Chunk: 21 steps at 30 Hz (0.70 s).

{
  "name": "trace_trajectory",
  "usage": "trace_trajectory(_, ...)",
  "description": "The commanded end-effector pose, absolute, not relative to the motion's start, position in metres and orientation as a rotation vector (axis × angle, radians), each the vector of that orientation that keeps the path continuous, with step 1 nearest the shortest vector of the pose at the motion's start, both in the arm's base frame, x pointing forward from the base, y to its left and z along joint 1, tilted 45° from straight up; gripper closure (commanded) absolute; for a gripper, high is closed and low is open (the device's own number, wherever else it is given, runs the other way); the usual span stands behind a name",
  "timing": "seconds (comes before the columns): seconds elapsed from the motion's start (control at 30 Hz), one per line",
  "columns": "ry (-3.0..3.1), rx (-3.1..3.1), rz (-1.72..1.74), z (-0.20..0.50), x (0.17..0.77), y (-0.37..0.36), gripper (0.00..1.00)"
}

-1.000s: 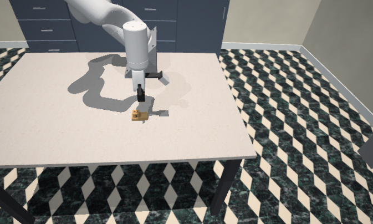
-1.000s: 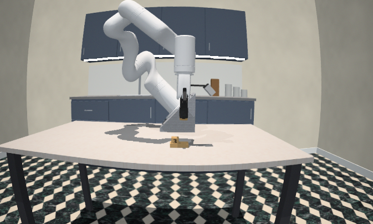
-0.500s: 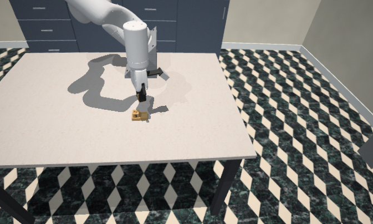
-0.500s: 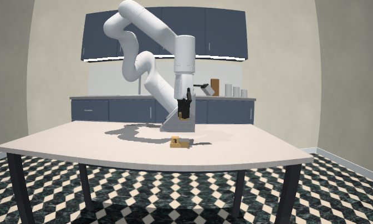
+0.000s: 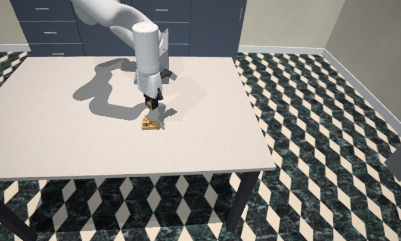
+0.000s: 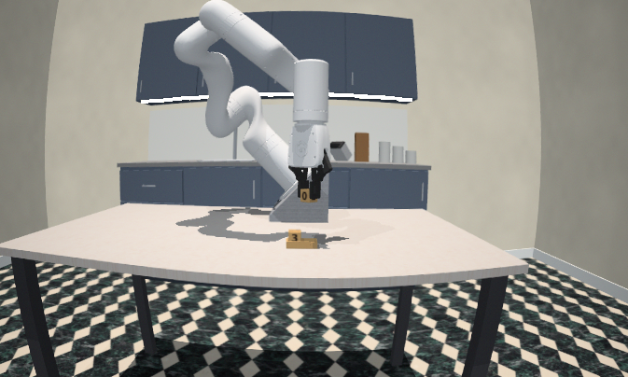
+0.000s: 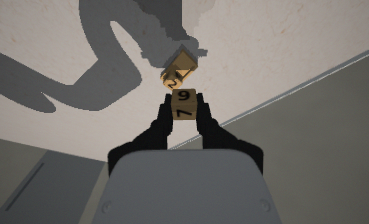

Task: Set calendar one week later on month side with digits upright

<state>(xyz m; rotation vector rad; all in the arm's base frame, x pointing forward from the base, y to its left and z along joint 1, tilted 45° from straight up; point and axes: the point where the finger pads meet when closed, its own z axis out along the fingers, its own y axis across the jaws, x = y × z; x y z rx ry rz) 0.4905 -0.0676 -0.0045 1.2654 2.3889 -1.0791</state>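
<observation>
My gripper [image 5: 151, 102] [image 6: 309, 191] [image 7: 184, 101] is shut on a wooden cube [image 5: 149, 104] [image 6: 304, 195] [image 7: 184, 104], held above the table behind the tray. The held cube shows 0 towards the exterior camera, and a 9 or 6 and a 7 in the wrist view. The wooden tray [image 5: 154, 124] [image 6: 301, 244] [image 7: 187, 60] lies flat on the table. The other cube [image 5: 145, 123] [image 6: 294, 236] [image 7: 173, 81] stands in its left part as the exterior camera sees it, with an upright 3 on the front and a 2 on top. The tray's right part holds no cube. The month's name cannot be read.
The table [image 5: 61, 144] [image 6: 390, 253] bears the tray and the arm's grey base [image 6: 301, 215]. The arm's shadow falls behind and beside the tray. Dark blue cabinets [image 5: 216, 27] [image 6: 376, 187] stand behind the table.
</observation>
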Motion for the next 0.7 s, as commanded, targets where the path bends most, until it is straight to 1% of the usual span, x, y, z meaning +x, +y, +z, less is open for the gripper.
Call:
trace_trajectory(0.0,2.527,1.107,-1.124,-0.0041,0.4912,-0.067,0.73)
trace_trajectory(0.3,2.757,0.742,-1.189,-0.0041,0.4909,-0.067,0.73)
trace_trajectory(0.4,2.769,0.721,-1.192,-0.0041,0.4909,-0.067,0.73)
trace_trajectory(0.67,2.953,0.311,-1.233,-0.0041,0.4907,-0.067,0.73)
